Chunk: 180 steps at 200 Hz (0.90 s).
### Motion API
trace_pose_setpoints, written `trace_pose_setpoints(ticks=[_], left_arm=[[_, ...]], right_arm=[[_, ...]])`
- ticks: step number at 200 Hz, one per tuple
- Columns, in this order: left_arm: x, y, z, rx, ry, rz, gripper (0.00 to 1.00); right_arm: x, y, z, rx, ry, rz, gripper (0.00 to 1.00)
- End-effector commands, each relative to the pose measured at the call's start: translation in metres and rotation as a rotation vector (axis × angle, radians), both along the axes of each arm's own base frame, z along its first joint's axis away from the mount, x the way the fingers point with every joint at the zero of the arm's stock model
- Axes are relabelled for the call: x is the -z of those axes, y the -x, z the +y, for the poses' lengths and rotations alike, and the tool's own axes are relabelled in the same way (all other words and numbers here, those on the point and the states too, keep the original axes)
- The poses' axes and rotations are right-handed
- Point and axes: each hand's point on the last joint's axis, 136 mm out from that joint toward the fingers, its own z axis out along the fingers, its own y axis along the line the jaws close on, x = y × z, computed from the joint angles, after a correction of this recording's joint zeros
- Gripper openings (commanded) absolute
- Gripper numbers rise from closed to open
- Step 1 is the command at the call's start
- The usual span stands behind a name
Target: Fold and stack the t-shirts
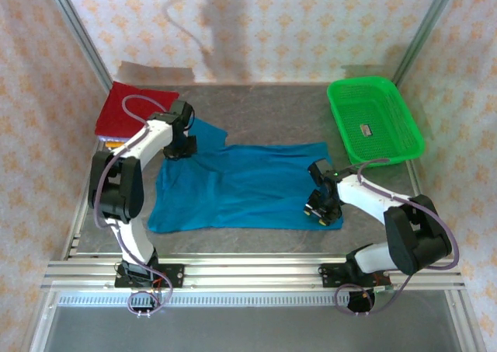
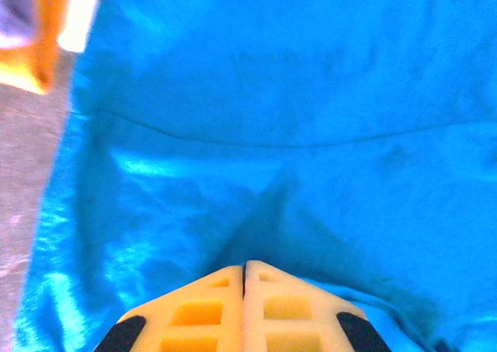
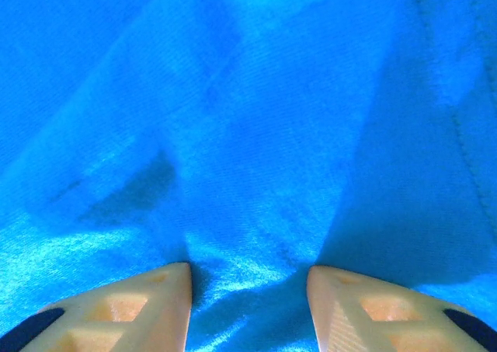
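Note:
The teal-blue t-shirt [image 1: 241,185] lies spread flat across the middle of the table. My left gripper [image 1: 180,146] is at its far left corner. In the left wrist view its jaws [image 2: 245,268] are shut, and a tented crease of the teal cloth [image 2: 311,95] runs up into the tips. My right gripper [image 1: 320,208] rests on the shirt's near right corner. In the right wrist view it [image 3: 248,270] stands open, with a bunched fold of teal cloth [image 3: 248,134] between its fingers. A folded dark red shirt [image 1: 128,107] lies at the far left, with an orange one [image 2: 39,49] under it.
A green mesh basket [image 1: 375,119] stands at the far right of the table. The folded stack sits just beyond my left arm. A bare grey table strip [image 1: 256,95] runs behind the teal shirt. Metal frame rails [image 1: 256,270] line the near edge.

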Motion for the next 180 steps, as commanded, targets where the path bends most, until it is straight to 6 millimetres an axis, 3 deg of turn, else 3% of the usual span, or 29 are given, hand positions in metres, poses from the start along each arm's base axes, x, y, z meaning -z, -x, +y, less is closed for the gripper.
trace_pose_setpoints(ticks=[1,66,133,180], left_arm=[[-0.011,0.0,0.019,-0.074,-0.073,-0.042,0.0],[-0.002,0.009,0.041,-0.127,-0.163,0.028,0.0],[0.02,0.019,0.065,-0.134,-0.238,0.118,0.0],[0.037,0.017,0.051,-0.115,-0.15,0.139,0.0]], right_arm=[[0.012,0.013,-0.008,-0.01,0.042,0.055,0.45],[0.014,0.015,-0.01,-0.008,0.05,0.073,0.46],[0.01,0.019,-0.019,-0.011,0.095,0.094,0.46],[0.011,0.018,-0.017,-0.01,0.091,0.1,0.49]])
